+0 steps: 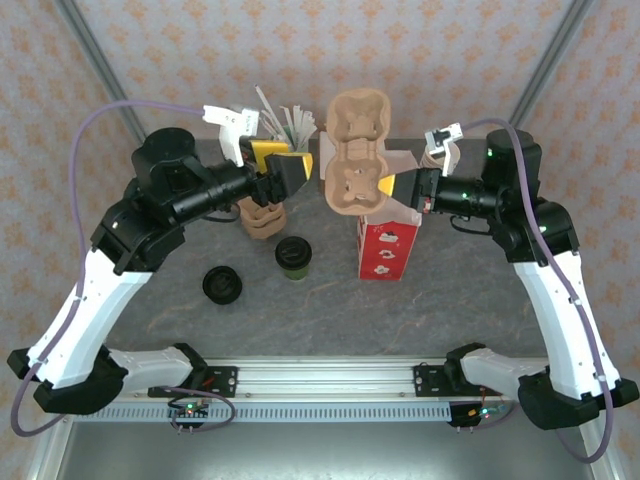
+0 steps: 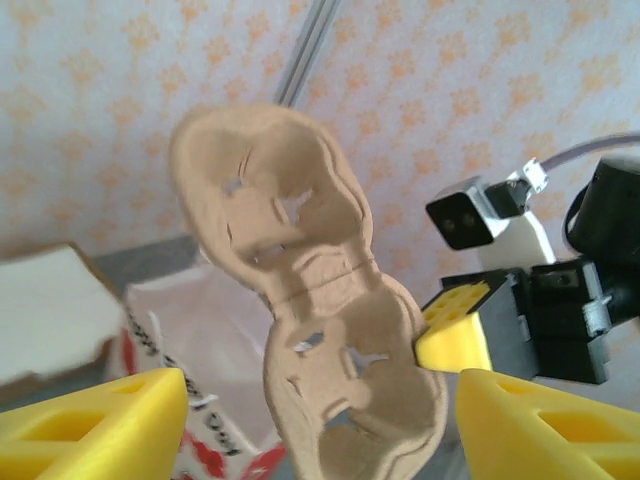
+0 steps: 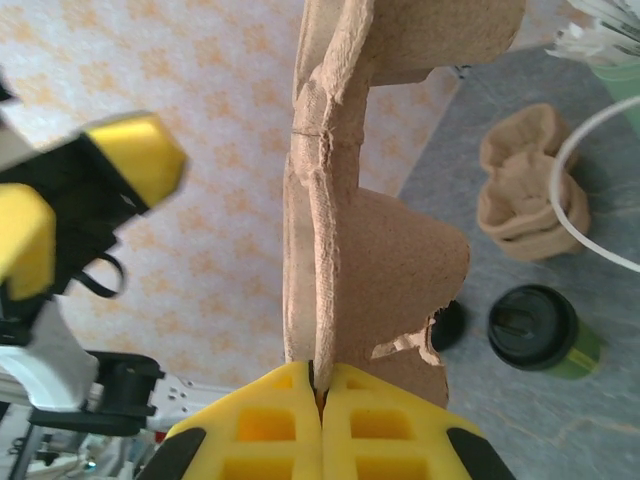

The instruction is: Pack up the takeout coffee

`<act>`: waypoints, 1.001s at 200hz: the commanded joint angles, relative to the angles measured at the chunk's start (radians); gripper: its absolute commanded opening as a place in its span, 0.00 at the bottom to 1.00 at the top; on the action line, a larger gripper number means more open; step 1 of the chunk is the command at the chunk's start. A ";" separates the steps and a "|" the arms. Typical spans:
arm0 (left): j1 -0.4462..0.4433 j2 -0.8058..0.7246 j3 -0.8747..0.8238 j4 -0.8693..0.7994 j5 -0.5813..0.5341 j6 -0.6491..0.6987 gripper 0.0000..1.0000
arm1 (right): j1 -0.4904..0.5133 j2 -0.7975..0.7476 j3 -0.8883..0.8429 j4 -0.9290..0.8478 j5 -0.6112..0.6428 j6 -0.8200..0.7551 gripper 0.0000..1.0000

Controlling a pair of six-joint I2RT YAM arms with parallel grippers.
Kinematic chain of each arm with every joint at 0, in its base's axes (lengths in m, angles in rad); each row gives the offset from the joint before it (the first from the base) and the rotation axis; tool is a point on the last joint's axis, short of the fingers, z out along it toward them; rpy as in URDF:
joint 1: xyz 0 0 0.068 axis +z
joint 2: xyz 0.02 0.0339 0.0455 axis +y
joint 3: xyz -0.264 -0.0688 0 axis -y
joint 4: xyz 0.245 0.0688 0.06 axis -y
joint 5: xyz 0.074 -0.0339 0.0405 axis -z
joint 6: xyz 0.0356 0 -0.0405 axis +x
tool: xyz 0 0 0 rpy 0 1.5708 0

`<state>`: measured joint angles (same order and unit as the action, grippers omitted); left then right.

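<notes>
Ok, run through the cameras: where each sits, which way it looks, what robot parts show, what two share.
Top external: above and behind the bases, looking down at the table; both arms, left gripper open, right gripper shut on the cup carrier.
Left wrist: on the left arm, facing the wall; its yellow fingers at the bottom corners.
Right wrist: on the right arm, looking along the cup carrier's edge; its fingers pinching it.
Shared: both wrist views catch the cup carrier; top and right wrist, the takeout coffee.

Takeout coffee (image 1: 292,257): small dark-green paper cup with round black lid, apparently seated fully; stands upright on the grey table (image 1: 330,320), left of the red-and-white bag (image 1: 387,250).
</notes>
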<state>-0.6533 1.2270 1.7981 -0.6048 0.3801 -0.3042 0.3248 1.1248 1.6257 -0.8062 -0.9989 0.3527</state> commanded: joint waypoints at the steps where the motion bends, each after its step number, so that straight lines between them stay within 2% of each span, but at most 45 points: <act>1: -0.068 0.083 0.122 -0.215 -0.132 0.280 0.72 | 0.004 0.007 0.062 -0.190 0.051 -0.136 0.00; 29: -0.160 0.198 0.266 -0.330 -0.194 0.511 0.70 | 0.005 0.033 0.115 -0.321 0.062 -0.208 0.00; 50: -0.217 0.250 0.305 -0.345 -0.226 0.648 0.70 | 0.006 0.046 0.134 -0.383 0.056 -0.242 0.00; 86: -0.229 0.311 0.359 -0.399 -0.155 0.784 0.70 | 0.011 0.047 0.134 -0.417 0.051 -0.259 0.00; 130: -0.229 0.444 0.491 -0.525 -0.211 0.827 0.71 | 0.020 0.049 0.134 -0.423 0.037 -0.268 0.00; 152: -0.229 0.502 0.561 -0.581 -0.188 0.832 0.71 | 0.023 0.050 0.134 -0.424 0.034 -0.270 0.00; 200: -0.229 0.544 0.575 -0.588 -0.180 0.833 0.73 | 0.028 0.050 0.132 -0.424 0.027 -0.270 0.00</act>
<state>-0.8795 1.7668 2.3421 -1.1458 0.2012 0.5053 0.3462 1.1755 1.7321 -1.2194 -0.9535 0.1024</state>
